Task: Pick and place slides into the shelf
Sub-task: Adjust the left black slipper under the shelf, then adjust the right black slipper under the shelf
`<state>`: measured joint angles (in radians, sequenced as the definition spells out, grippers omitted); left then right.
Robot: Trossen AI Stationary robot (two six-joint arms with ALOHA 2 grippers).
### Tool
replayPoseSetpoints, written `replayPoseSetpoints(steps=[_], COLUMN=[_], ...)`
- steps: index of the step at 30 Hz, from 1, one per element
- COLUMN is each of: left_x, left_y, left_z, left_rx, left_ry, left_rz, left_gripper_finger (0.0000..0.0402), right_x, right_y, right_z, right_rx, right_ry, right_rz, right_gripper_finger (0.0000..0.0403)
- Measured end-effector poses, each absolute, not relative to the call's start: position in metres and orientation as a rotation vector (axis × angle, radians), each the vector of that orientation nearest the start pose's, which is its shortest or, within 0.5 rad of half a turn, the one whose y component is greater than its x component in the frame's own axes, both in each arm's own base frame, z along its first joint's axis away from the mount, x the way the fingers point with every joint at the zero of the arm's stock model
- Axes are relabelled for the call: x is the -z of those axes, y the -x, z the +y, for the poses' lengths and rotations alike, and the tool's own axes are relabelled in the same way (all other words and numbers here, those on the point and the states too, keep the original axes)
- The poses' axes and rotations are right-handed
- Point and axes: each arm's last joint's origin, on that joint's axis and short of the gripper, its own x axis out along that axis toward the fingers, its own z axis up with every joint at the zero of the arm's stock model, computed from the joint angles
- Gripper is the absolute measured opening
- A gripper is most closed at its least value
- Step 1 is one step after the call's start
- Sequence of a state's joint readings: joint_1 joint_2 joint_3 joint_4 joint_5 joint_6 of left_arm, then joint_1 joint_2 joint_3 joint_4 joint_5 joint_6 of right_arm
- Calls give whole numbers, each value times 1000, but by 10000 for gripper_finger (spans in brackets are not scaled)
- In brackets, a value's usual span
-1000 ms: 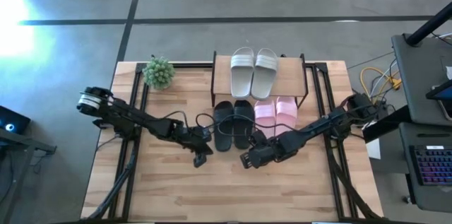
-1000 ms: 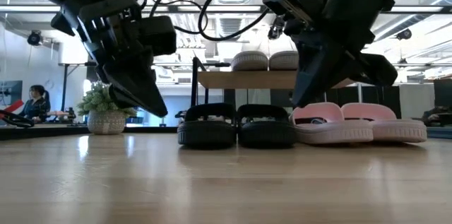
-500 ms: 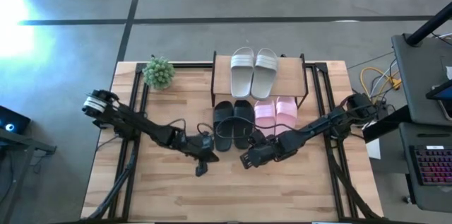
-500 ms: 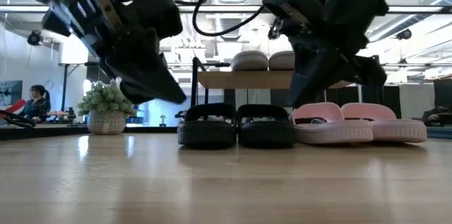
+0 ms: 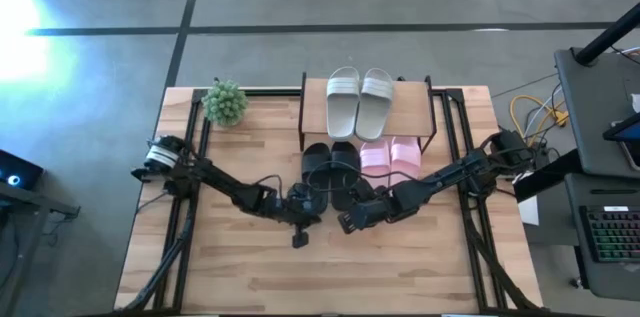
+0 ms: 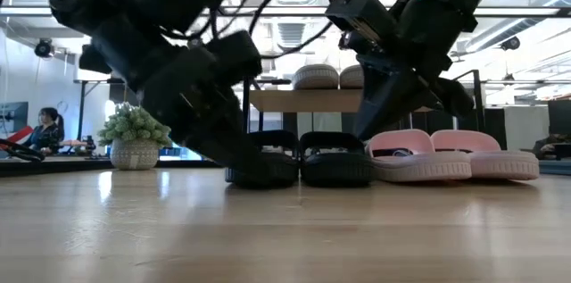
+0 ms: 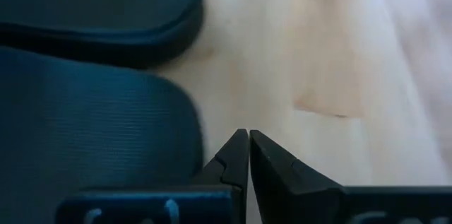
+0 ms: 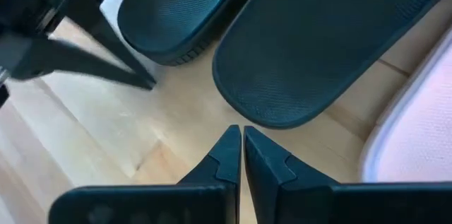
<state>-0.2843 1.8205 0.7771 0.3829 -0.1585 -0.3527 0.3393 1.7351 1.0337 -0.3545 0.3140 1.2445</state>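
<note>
The black slides [image 5: 343, 169] [image 6: 337, 158] stand side by side on the table in front of the shelf [image 5: 420, 107] [image 6: 303, 100]. The pink pair [image 5: 390, 155] [image 6: 455, 158] stands to their right, toes under the shelf. The grey-white pair [image 5: 360, 97] [image 6: 335, 76] rests on the top board. My left gripper [image 5: 300, 237] [image 6: 254, 171] [image 7: 248, 136] is shut and low at the left black slide's heel [image 7: 92, 160]. My right gripper [image 5: 345, 223] [image 8: 241, 131] is shut just before the right black slide's heel [image 8: 311, 61]. My left gripper slants down with shut fingers beside the left black slide's heel edge [image 7: 191, 146]; whether it touches the slide, I cannot tell. My right gripper points its shut tips at the rim of the right black slide's heel [image 8: 265, 119] from the near side; whether they touch, I cannot tell.
A potted plant [image 5: 225, 102] [image 6: 134, 136] sits at the far left corner of the table. Bare tabletop [image 5: 320, 277] lies toward the near edge. A desk with a keyboard [image 5: 610, 232] stands off the right edge. A person [image 6: 43, 131] sits far back in the room.
My left gripper has swung toward the table's right and dropped lower, ending at the heel of the left black slide. My right gripper has stayed almost where it was. No slide has moved.
</note>
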Motion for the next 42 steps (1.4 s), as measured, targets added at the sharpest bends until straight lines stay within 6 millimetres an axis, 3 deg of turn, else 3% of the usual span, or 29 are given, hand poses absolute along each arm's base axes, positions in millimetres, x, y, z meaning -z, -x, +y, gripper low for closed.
replayPoseSetpoints(steps=[17,29,42], left_x=[-121,-161,-166], left_y=[-332,-315,-298], left_z=[-23,-47,-52], left_rx=[-161,-49,-88], left_ry=[69,64,43], left_rz=[697,668,743], left_gripper_finger=[0,0,0], right_x=[-164,-174,-131], right_y=[-317,-337,-349], right_z=[99,103,99], right_rx=[602,398,457], right_ry=[-802,-925,-861], right_rz=[855,751,819], right_gripper_finger=[11,11,11])
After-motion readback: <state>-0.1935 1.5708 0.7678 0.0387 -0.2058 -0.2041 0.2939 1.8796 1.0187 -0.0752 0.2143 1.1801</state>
